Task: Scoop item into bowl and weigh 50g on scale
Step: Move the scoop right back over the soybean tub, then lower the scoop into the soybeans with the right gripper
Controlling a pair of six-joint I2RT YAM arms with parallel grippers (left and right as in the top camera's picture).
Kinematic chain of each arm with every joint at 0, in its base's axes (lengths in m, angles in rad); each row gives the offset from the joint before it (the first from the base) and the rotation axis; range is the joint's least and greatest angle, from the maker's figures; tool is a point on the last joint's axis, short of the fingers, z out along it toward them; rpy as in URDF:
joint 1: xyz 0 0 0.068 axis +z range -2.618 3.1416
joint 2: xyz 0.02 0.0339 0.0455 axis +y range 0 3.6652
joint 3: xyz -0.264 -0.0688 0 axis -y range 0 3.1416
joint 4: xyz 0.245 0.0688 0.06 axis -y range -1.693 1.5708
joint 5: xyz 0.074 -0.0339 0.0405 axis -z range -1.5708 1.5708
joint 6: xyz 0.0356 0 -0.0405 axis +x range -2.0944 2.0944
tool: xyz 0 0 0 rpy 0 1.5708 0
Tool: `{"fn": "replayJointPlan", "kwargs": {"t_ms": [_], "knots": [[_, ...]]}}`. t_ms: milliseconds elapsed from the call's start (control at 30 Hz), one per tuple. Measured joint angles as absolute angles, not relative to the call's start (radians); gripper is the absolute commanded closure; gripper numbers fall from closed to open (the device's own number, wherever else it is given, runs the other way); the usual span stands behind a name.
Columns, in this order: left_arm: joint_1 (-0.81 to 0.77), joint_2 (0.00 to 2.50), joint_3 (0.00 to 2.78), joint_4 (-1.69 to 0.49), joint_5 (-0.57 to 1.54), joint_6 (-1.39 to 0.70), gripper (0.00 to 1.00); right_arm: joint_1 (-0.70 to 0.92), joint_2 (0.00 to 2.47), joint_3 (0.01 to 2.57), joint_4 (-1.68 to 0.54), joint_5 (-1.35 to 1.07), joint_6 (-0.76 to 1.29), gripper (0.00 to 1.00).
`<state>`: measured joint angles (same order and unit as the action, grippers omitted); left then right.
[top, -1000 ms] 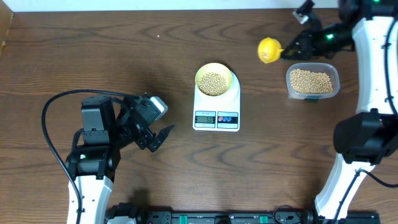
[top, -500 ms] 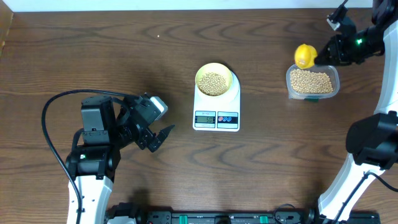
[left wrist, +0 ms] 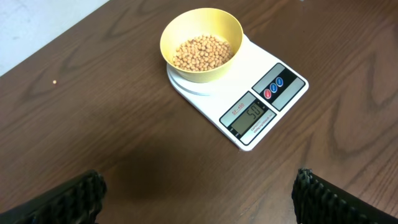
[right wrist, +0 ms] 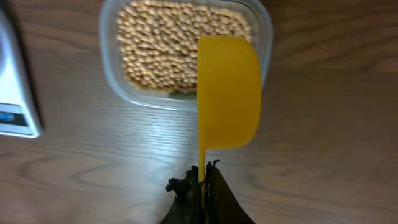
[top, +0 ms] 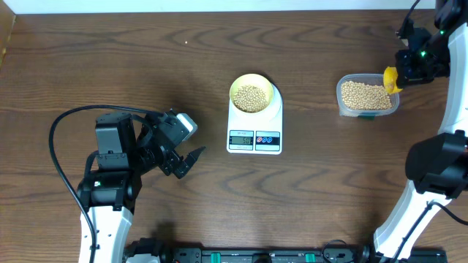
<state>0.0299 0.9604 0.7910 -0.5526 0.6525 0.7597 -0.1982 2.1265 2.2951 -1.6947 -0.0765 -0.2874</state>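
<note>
The pale yellow-green bowl (top: 252, 93) holds tan beans (top: 251, 97) and sits on the white scale (top: 254, 120); both also show in the left wrist view, bowl (left wrist: 201, 45) and scale (left wrist: 249, 102). The display (left wrist: 251, 115) reads about 50. My right gripper (top: 406, 73) is shut on the handle of the yellow scoop (right wrist: 227, 93), held turned on its side over the right rim of the clear tub (right wrist: 183, 55) of beans. The scoop (top: 391, 79) shows at the tub's right end overhead. My left gripper (top: 187, 162) is open and empty, left of the scale.
The clear tub (top: 368, 96) stands right of the scale. A black cable (top: 62, 146) loops beside the left arm. The table's far edge runs along the top of the overhead view.
My right gripper carried the yellow scoop rightward from left of the tub to its right rim and turned it on its side. The left arm, bowl and scale did not move.
</note>
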Motion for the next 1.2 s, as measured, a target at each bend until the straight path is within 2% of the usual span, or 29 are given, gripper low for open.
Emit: {"fn": "replayJointPlan", "kwargs": {"t_ms": [833, 1200], "knots": [[0.03, 0.96, 0.791, -0.553, 0.653, 0.76, 0.02, -0.073, 2.127, 2.295, -1.651, 0.13, -0.252, 0.99], [0.03, 0.96, 0.791, -0.553, 0.653, 0.76, 0.02, -0.069, 2.127, 2.295, -1.597, -0.007, -0.254, 0.99]]}}
